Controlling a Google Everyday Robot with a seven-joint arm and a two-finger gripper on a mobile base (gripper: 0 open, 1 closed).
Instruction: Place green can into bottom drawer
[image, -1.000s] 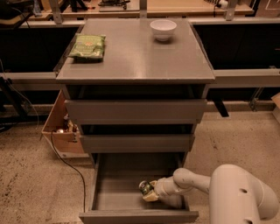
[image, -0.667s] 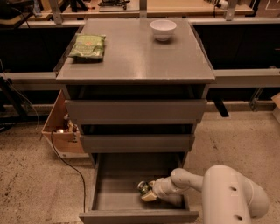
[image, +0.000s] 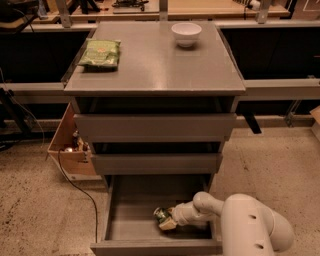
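Observation:
The bottom drawer (image: 130, 227) of the grey cabinet is pulled open. The green can (image: 161, 215) lies inside it, right of the middle and low over the drawer floor. My gripper (image: 167, 220) reaches down into the drawer from the right, at the end of my white arm (image: 250, 225), and its tip is at the can. The can's green side and part of its top show past the gripper's tip.
A flat green snack bag (image: 100, 53) and a white bowl (image: 186, 33) sit on the cabinet top (image: 160, 70). The two upper drawers (image: 155, 127) are slightly open. A cardboard box (image: 67, 150) and a black cable (image: 80, 190) are on the floor to the left.
My arm has shifted slightly left and lower in the drawer, and the can has moved with the gripper.

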